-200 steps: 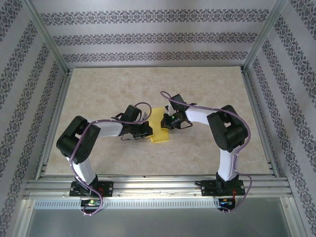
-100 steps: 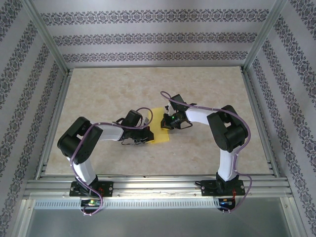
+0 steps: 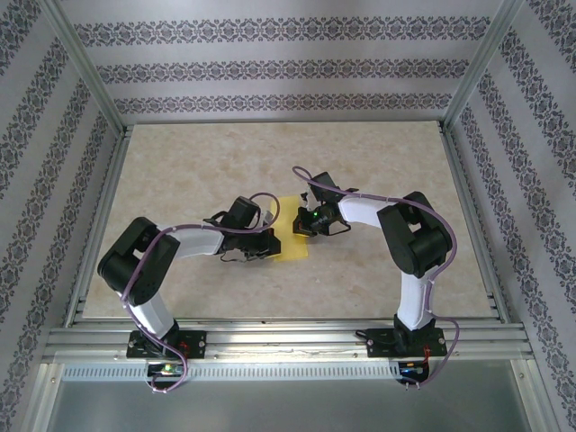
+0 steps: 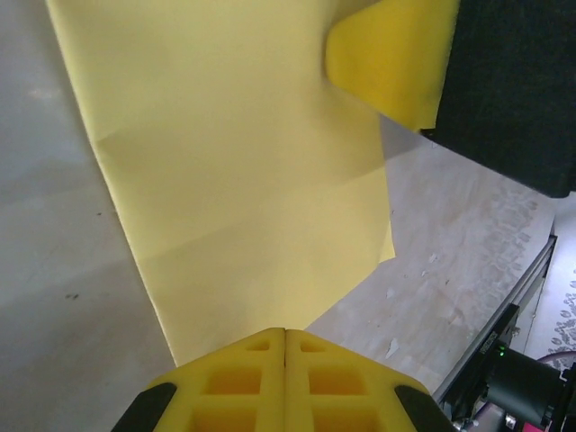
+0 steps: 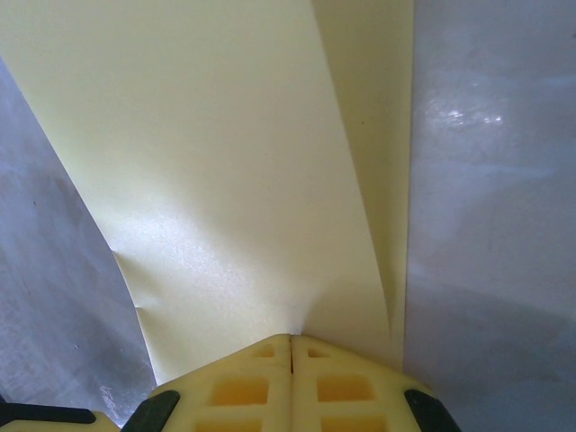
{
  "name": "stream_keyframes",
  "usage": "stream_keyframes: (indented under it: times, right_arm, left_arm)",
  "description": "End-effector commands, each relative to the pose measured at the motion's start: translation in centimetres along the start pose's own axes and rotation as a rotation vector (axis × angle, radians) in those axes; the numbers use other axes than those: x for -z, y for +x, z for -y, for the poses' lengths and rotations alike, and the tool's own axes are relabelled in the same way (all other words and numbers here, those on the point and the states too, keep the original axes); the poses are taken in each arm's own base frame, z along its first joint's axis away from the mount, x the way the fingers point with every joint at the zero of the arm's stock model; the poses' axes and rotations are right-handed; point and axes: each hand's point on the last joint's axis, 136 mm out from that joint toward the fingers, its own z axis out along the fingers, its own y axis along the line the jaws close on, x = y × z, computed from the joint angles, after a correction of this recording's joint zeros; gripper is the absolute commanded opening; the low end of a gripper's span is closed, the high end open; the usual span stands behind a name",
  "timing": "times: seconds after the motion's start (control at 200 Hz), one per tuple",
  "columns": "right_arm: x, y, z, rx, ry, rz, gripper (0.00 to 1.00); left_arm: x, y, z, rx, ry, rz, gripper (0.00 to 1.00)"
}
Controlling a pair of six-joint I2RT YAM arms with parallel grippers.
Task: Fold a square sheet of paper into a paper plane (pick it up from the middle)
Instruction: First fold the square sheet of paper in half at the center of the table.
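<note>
The left claw [image 3: 266, 241] is low over the table [image 3: 180, 171], its yellow fingers clenched tight together. Their tips sit on the near edge of the yellow sheet [image 3: 292, 247]. I can't tell whether they nip that edge or just press it down. From those tips the sheet runs forward and to the right, lying mostly flat and showing a few faint creases. The right claw [image 3: 301, 222] meets it from the opposite side, just beside the left one. It is also clenched, and the paper curves up to its tips. I can't make out a firm grip there either.
</note>
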Motion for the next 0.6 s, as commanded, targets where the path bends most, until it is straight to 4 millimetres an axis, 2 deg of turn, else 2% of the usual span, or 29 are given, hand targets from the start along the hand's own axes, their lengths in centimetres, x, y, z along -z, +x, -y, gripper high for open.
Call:
stream_keyframes:
  times: [0.0,0.205,0.28,0.425,0.594]
  right_arm:
    - [-1.2,3.2,4.5,-0.086,0.164,-0.088,0.0]
    - [-1.2,3.3,4.8,-0.089,0.17,-0.087,0.0]
    - [-1.2,3.3,4.8,-0.088,0.173,-0.087,0.0]
    - [-1.1,3.2,4.8,-0.085,0.173,-0.087,0.0]
    - [-1.2,3.4,4.8,-0.084,0.172,-0.094,0.0]
  left_arm:
    - [-0.8,1.5,-1.4,-0.004,-0.03,-0.061,0.06]
    - [-1.0,4.5,-3.6,0.02,-0.046,-0.134,0.06]
    - [-0.6,5.0,-3.7,-0.007,-0.066,-0.153,0.06]
    - [0.7,4.2,-1.6,-0.064,-0.036,-0.133,0.07]
    - [2.5,0.4,3.1,-0.141,0.056,-0.027,0.11]
